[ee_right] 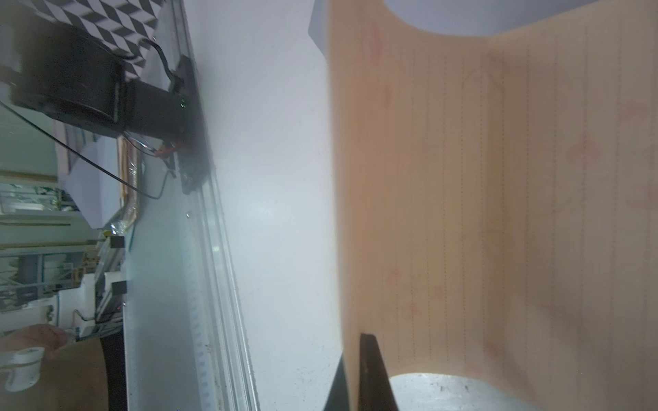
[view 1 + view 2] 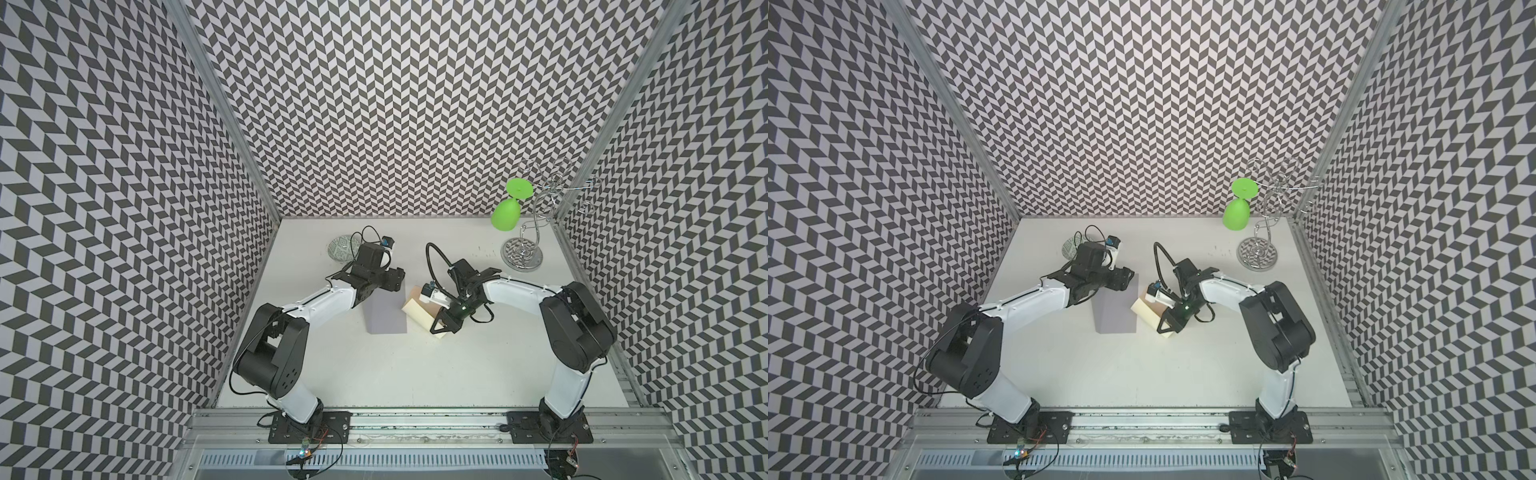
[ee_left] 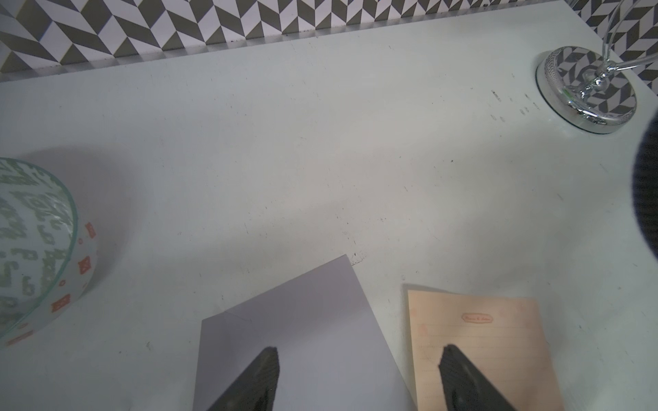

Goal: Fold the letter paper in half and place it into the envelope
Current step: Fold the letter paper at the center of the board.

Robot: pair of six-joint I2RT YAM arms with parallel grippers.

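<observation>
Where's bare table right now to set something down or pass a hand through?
Widest: the front strip between the envelope and the front rail. Also the back middle, between the bowl and the rack base. Crowded: the centre, where envelope, paper and both sets of jaws meet.

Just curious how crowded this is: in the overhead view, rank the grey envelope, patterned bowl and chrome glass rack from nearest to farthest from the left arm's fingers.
1. Grey envelope: directly underneath, mid-table.
2. Patterned bowl: just behind the arm, back left.
3. Chrome glass rack: far across, back right corner.
</observation>
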